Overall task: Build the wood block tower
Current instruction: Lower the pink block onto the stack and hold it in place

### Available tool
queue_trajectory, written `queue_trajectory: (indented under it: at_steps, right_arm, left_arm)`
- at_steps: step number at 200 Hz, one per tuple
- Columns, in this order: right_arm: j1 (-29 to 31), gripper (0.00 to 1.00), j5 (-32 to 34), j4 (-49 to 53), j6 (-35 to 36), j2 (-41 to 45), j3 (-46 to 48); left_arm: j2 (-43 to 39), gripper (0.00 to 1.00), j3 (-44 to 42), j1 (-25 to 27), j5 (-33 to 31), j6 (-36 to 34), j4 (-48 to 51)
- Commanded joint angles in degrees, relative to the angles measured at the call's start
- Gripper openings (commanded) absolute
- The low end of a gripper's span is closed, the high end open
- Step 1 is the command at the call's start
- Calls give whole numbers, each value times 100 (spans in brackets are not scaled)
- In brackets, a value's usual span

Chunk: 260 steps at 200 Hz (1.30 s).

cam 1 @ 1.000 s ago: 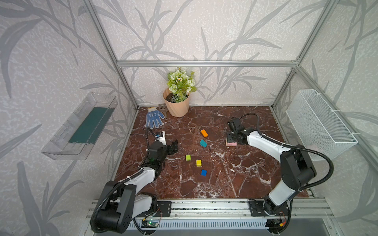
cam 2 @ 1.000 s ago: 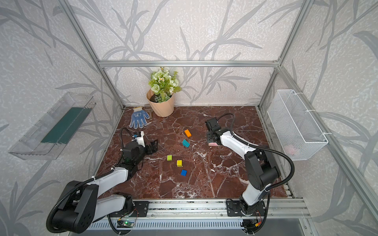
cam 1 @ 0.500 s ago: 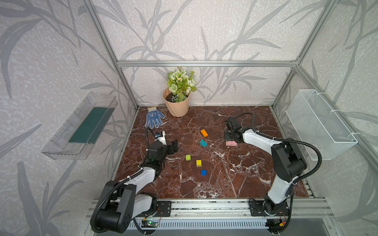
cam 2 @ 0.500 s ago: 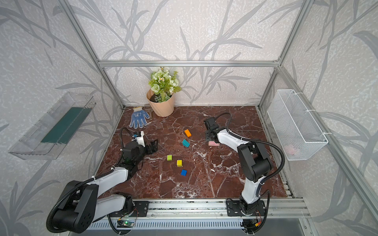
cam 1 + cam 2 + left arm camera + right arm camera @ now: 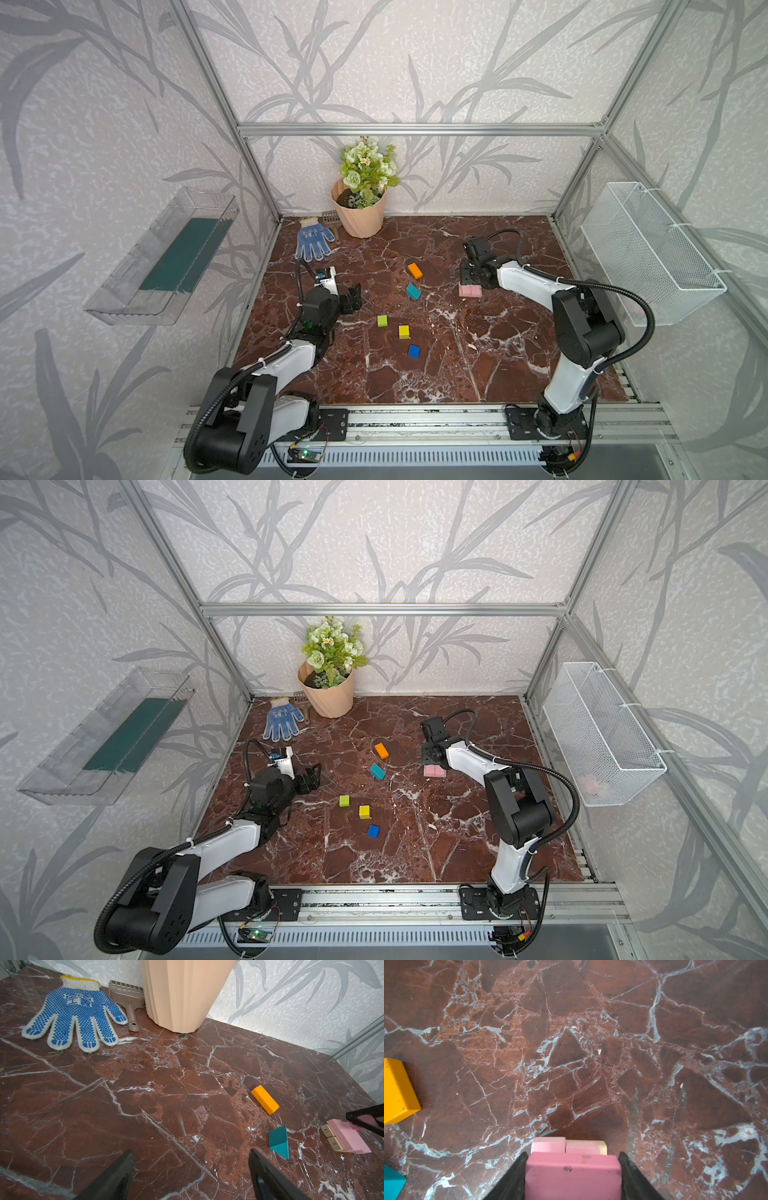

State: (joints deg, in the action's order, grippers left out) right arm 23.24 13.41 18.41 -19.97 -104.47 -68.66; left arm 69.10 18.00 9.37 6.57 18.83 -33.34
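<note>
- Chiefly, the change of the last second is in the right arm (image 5: pixel 582 320): its elbow has swung in toward the middle of the counter (image 5: pixel 498 374), while its wrist has stayed over the same spot at the back right.
- The left arm (image 5: pixel 291 361) has not stirred; the left gripper (image 5: pixel 190 1150) hangs released, jaws wide apart, with nothing between them, low over bare counter.
- The right gripper (image 5: pixel 573 1154) is still clenched on a pink bar (image 5: pixel 573 1174), one jaw against each end.
- The tower (image 5: pixel 470 291) has not shifted. It is only a low base: plain-wood blocks (image 5: pixel 330 1138) on the counter with pink pieces on them.
- The held pink bar lies right over that base; whether it already rests on it I cannot tell.
- My reading: this is alignment of the bar before letting go, so the third layer is about to be begun.
- The orange bar (image 5: pixel 414 270), teal wedge (image 5: pixel 413 291), lime cube (image 5: pixel 382 320), yellow cube (image 5: pixel 403 331) and blue cube (image 5: pixel 414 351) lie loose mid-counter, well apart from the tower, so most of the building remains.
</note>
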Motion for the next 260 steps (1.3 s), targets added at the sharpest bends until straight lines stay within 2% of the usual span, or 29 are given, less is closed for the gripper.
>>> queue_trajectory:
  at_steps: [1,94,260]
  right_arm:
    - [-21,29,-82,81,-86,-134,-181]
    - [-69,30,-242,246,-140,-394,-359]
    - [-145,33,-391,233,-165,-324,-298]
  left_arm:
    - [-11,87,127,13,33,-37,-85]
    - [3,87,136,13,23,-31,-67]
    - [16,87,159,13,27,-28,-67]
